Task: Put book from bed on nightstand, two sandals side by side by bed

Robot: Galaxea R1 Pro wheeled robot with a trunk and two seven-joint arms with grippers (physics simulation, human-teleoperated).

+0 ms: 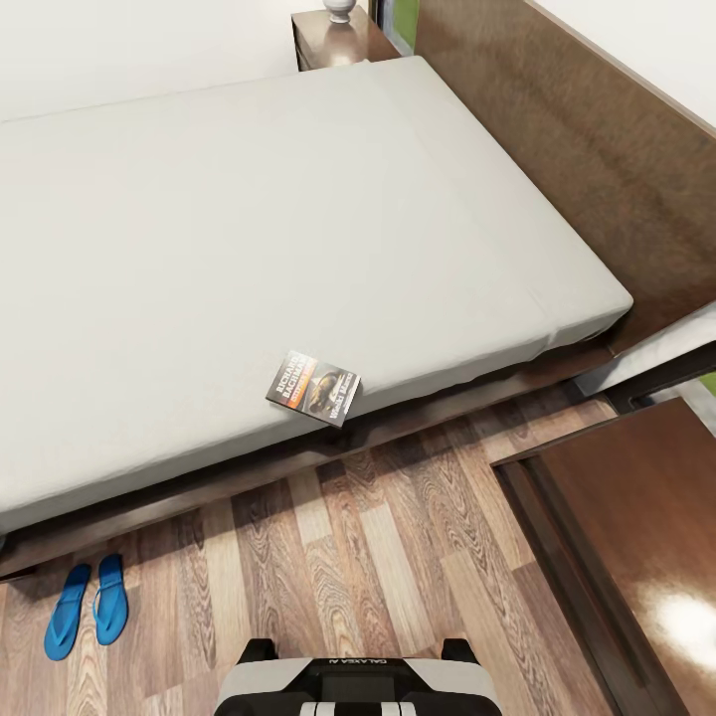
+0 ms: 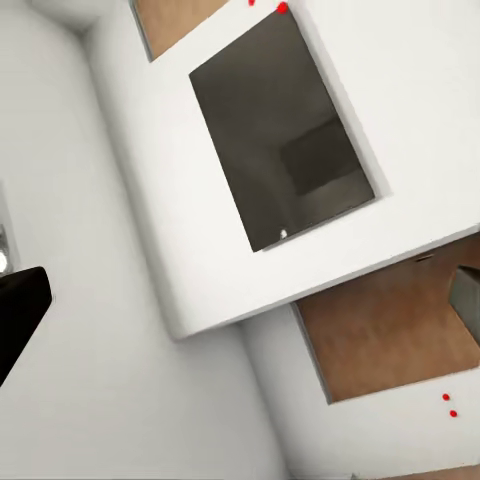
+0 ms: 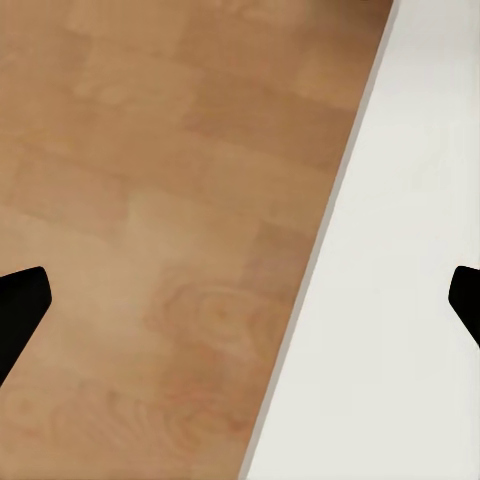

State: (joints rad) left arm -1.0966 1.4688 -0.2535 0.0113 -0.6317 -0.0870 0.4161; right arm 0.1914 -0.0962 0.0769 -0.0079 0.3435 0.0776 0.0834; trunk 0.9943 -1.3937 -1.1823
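Observation:
The book (image 1: 314, 387), a thin dark paperback with an orange band, lies flat on the light-grey mattress of the bed (image 1: 249, 219), at its near edge. Two blue sandals (image 1: 68, 611) (image 1: 110, 599) lie side by side on the wood floor, close to the bed's near side at the lower left. One nightstand (image 1: 636, 537) with a glossy top stands at the right beside the headboard. The other nightstand (image 1: 333, 45) is at the far side. My right gripper (image 3: 240, 300) is open over floor and a white surface, holding nothing. My left gripper (image 2: 240, 300) looks open, with a fingertip (image 2: 20, 310) at each side edge of the picture.
A pale vase (image 1: 339, 10) stands on the far nightstand. The dark headboard (image 1: 557, 129) runs along the right. My own base (image 1: 358, 686) is on the plank floor (image 1: 398, 557) between the bed and the near nightstand. The left wrist view faces white walls and a dark glossy panel.

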